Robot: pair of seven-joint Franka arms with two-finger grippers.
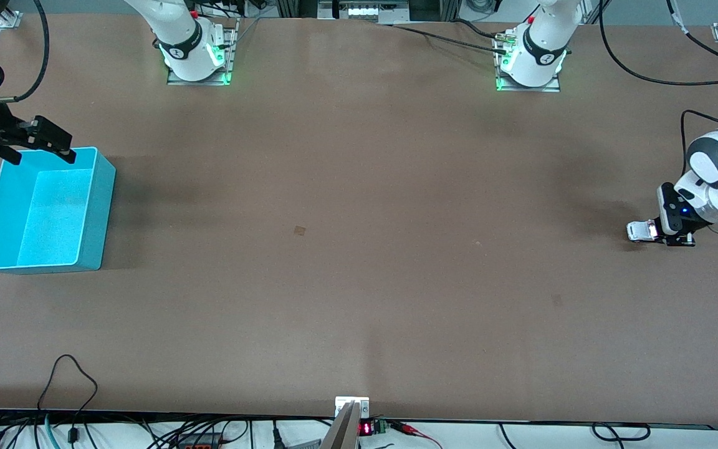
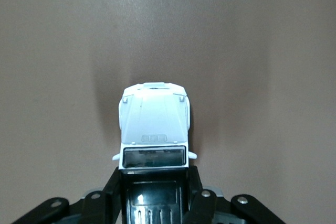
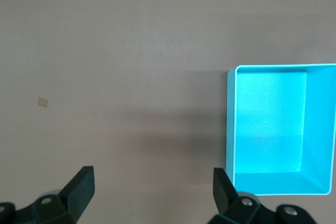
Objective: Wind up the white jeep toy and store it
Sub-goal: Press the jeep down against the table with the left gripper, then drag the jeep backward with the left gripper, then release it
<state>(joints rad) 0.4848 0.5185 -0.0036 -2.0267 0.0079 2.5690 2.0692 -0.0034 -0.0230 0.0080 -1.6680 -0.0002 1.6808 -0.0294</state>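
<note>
The white jeep toy (image 1: 641, 230) has a white hood and a black rear section. It is low at the table surface near the left arm's end. My left gripper (image 1: 677, 237) is shut on its black rear. In the left wrist view the jeep (image 2: 154, 121) points away from the gripper (image 2: 154, 187), and the fingers (image 2: 111, 192) press its black sides. I cannot tell whether its wheels touch the table. My right gripper (image 1: 47, 146) is open and empty over the rim of the turquoise bin (image 1: 100, 212). In the right wrist view this gripper (image 3: 152, 192) is beside the empty bin (image 3: 230, 124).
A small tan mark (image 1: 300, 231) lies on the brown table near its middle and also shows in the right wrist view (image 3: 43, 102). A black cable loop (image 1: 69, 374) lies at the table edge nearest the front camera. The arm bases (image 1: 197, 50) stand along the edge farthest from the front camera.
</note>
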